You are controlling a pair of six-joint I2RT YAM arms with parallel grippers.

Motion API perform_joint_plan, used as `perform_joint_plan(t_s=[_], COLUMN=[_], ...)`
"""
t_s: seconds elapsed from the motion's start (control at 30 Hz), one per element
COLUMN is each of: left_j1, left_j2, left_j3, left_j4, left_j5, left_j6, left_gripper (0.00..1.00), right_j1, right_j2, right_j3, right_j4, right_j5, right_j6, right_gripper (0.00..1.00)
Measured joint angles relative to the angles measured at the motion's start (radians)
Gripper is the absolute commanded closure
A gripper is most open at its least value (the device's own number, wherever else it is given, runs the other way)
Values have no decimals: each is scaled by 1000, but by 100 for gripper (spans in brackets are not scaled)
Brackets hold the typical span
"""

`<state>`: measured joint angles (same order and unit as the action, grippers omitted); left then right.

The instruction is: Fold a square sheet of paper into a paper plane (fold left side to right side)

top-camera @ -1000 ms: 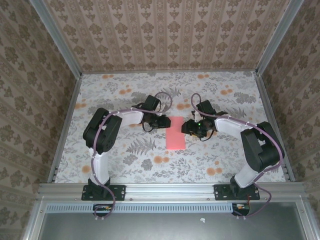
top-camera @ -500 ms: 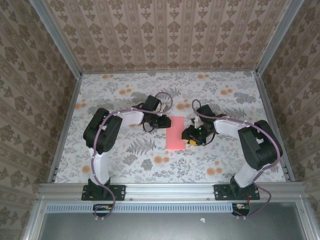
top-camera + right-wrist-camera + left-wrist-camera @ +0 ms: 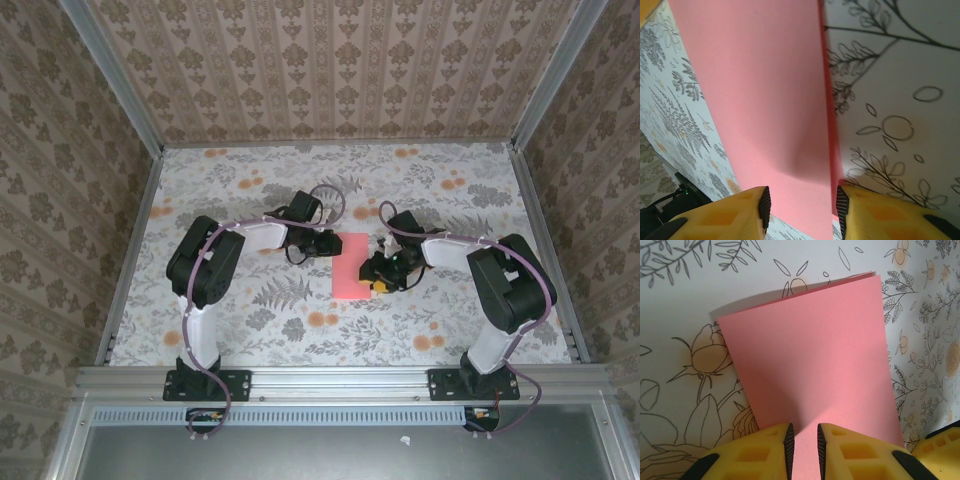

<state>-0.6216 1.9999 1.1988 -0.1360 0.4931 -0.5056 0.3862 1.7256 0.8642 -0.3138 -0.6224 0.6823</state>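
Note:
The square sheet of paper (image 3: 352, 265), pink-red, lies folded in half as a tall rectangle on the table's middle. In the left wrist view the paper (image 3: 810, 350) shows its two layers slightly offset at the far edge. My left gripper (image 3: 328, 243) sits low over the sheet's left edge; its jaws (image 3: 803, 440) stand a narrow gap apart with flat paper showing between them. My right gripper (image 3: 378, 280) is at the sheet's near right part, open (image 3: 800, 205), its fingers astride the right edge of the paper (image 3: 765, 100), where a lower layer peeks out.
The table wears a floral cover with small orange flower prints (image 3: 322, 320). Patterned walls and metal rails (image 3: 130, 250) close in the left, right and back. The right gripper's yellow finger (image 3: 940, 440) shows at the left wrist view's lower right corner.
My right gripper has slid toward the near end of the paper's right edge and its jaws have narrowed. The left arm and the paper have stayed put.

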Motion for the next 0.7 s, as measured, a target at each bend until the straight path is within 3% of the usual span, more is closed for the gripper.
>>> perform_joint_plan(t_s=[0.1, 0.27, 0.5, 0.7], left_j1=[0, 1, -6, -140], left_j2=[0, -49, -315, -521], left_j3=[-2, -53, -232, -344], left_j4=[10, 41, 101, 97], left_j5=[1, -5, -83, -201], left_j6=[-2, 6, 56, 130], left_gripper=[73, 57, 45, 35], right_j1=[6, 8, 3, -10], right_j2=[7, 23, 80, 114], right_j3=[3, 29, 106, 183], right_j4=[37, 76, 95, 93], right_j5=[0, -4, -13, -16], right_j6=[10, 32, 55, 58], right_gripper=[61, 64, 68, 71])
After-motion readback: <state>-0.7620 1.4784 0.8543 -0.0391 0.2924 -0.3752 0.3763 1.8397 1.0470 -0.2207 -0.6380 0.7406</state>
